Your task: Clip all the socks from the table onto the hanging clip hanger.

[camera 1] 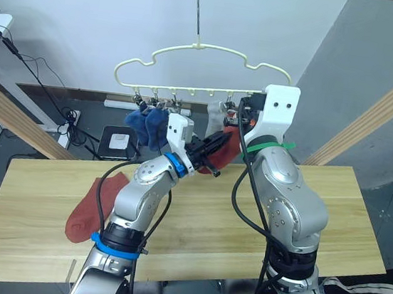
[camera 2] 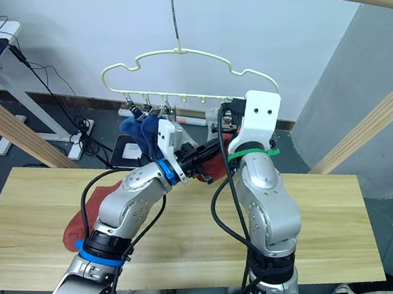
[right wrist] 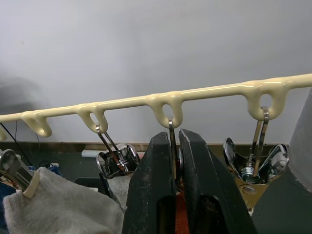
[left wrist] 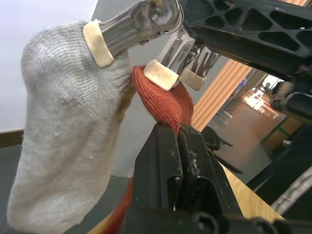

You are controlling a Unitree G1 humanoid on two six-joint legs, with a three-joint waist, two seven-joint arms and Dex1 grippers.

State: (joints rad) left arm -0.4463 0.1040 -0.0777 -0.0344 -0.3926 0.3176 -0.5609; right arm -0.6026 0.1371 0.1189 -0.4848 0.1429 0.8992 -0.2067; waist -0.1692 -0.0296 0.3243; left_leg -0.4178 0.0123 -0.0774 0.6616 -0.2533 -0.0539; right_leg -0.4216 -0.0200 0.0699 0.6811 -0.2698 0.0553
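Observation:
The pale yellow clip hanger (camera 1: pixel 207 49) hangs above the far edge of the table (camera 1: pixel 332 207). Two blue socks (camera 1: pixel 146 124) and two light grey socks (left wrist: pixel 63 141) hang from its clips. My left gripper (left wrist: pixel 178 131) is shut on a rust-red sock (left wrist: pixel 165 100) and holds its edge up at a cream-padded clip (left wrist: pixel 160 74) beside a grey one. My right gripper (right wrist: pixel 174 139) reaches up to the hanger's rail and is shut on that metal clip (right wrist: pixel 171 127), with the red fabric just below it. A second rust-red sock (camera 1: pixel 91 207) lies on the table at the left.
Slanted wooden beams stand at the left (camera 1: pixel 7 115) and right (camera 1: pixel 380 112) of the table. Cables and a small device (camera 1: pixel 118 141) lie on the floor behind it. A person's leg in dark striped trousers (camera 1: pixel 365 293) shows at the lower right.

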